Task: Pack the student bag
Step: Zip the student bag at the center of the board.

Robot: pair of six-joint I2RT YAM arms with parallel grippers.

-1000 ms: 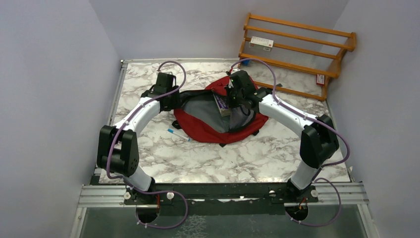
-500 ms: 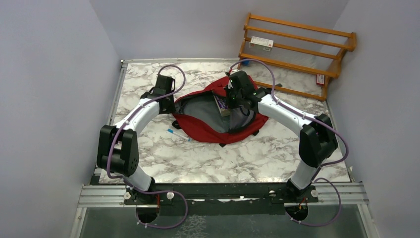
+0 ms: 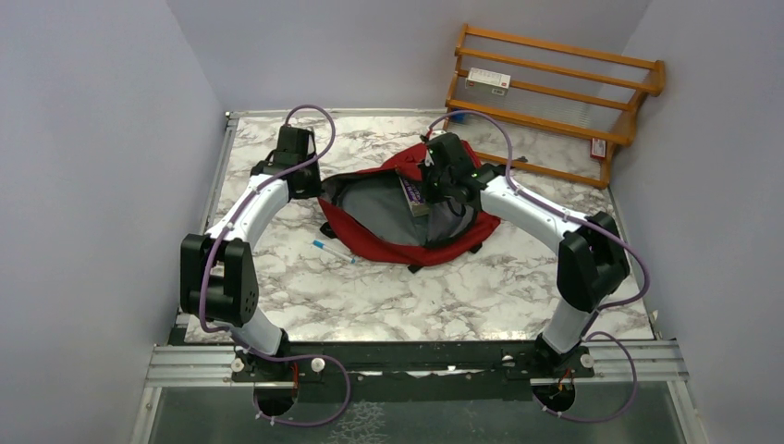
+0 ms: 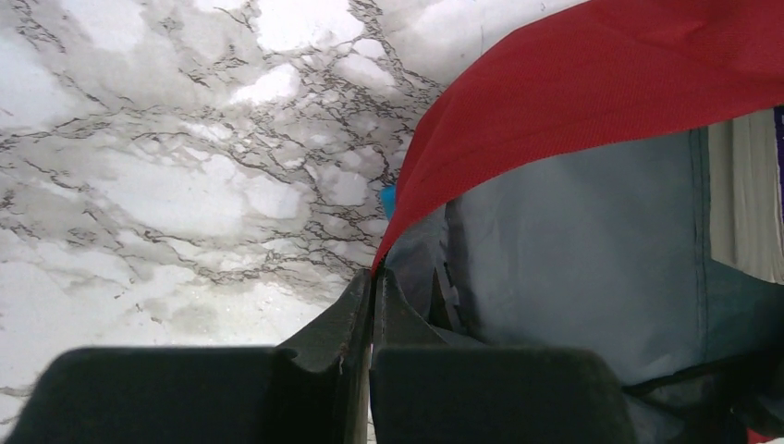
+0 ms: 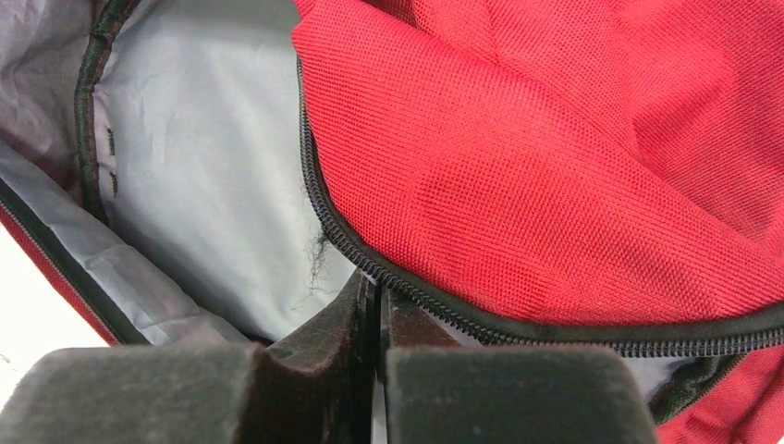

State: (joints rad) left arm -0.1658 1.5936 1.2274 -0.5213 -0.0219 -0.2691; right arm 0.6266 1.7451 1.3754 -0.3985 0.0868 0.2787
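Observation:
The student bag (image 3: 388,242) lies mid-table, dark red, its mouth pulled wide so the grey lining (image 3: 374,203) shows. A book (image 3: 413,196) rests inside near the right rim. My left gripper (image 3: 319,190) is at the bag's left rim. In the left wrist view the left gripper (image 4: 373,277) is shut on the red edge of the bag (image 4: 592,83). My right gripper (image 3: 434,190) is at the right rim. In the right wrist view the right gripper (image 5: 377,287) has its fingers almost together on the black zipper edge (image 5: 416,291) of the bag (image 5: 555,185).
A blue-capped pen (image 3: 331,250) lies on the marble table (image 3: 416,296) just left of the bag's front. A wooden rack (image 3: 555,88) stands at the back right, with a white box (image 3: 488,80) on its upper shelf. Walls close in the table on the left, back and right.
My left gripper closed on the bag's left rim. The right arm has stayed at the right rim.

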